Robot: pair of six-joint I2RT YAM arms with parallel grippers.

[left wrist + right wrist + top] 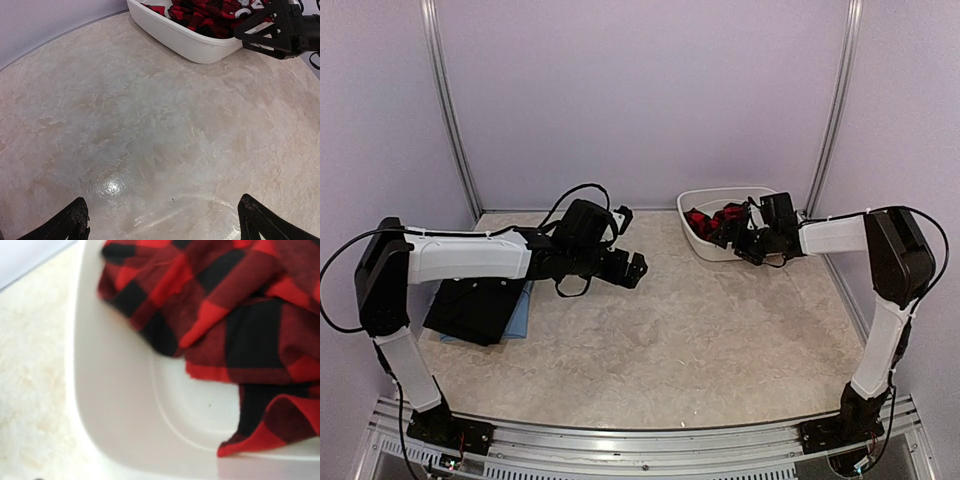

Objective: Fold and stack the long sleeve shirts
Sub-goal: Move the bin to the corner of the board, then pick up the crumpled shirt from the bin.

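The near wall of the white basin (115,405) sits just under the right end effector (740,235), jaws apart and empty; it should pinch a raised fold of the crumpled checked flannel shirt (225,315) inside, clear of the rim.

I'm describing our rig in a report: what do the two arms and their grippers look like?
The left arm and right arm have white links between bulky black joints, with thin black cables looping alongside. The left gripper and right gripper are black, with openwork triangular fingers.
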